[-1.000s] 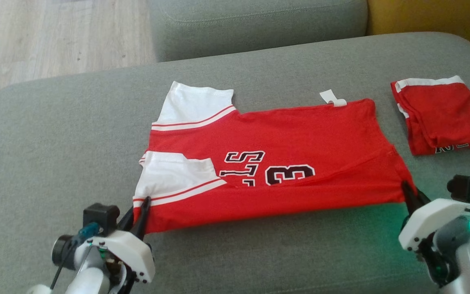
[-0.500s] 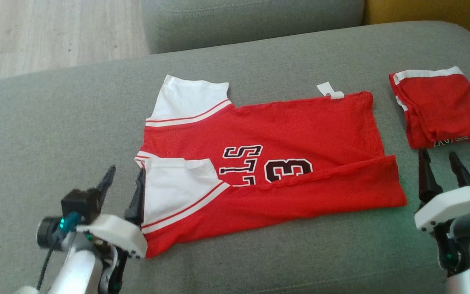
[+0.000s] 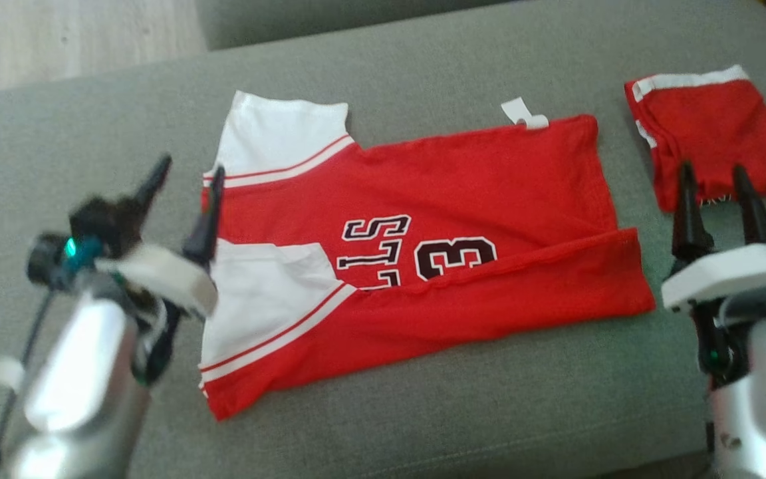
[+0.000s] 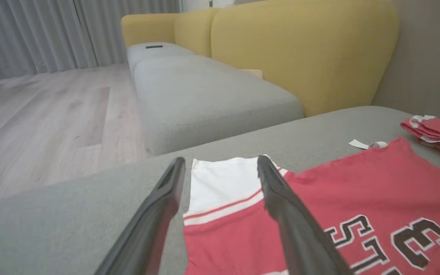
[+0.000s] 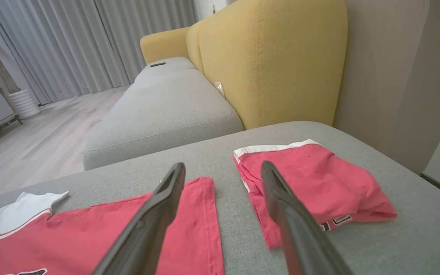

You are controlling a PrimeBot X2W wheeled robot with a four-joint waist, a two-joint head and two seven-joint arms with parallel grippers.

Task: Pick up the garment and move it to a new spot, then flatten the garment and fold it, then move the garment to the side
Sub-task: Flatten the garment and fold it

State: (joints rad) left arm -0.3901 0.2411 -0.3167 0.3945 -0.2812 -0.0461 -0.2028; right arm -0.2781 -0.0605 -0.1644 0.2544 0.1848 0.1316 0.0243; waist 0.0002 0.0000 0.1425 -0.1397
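Left gripper (image 3: 191, 164) blurred, arm cut by bottom edge; fingers spread, empty. Right gripper (image 3: 713, 166) likewise released. Jersey (image 3: 476, 179) flat on grey cushion (image 3: 423, 419) between them, near strip folded over print, part of the lettering hidden. Left fingers above sleeve-end edge. Right fingers straddle gap between hem and second folded red garment (image 3: 729, 126). Bare cushion nearside. Wood floor (image 3: 57, 40) beyond far-left edge.

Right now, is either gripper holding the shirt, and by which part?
Nothing is held. The left gripper is open at the sleeve end of the shirt, and the right gripper is open beyond its hem.
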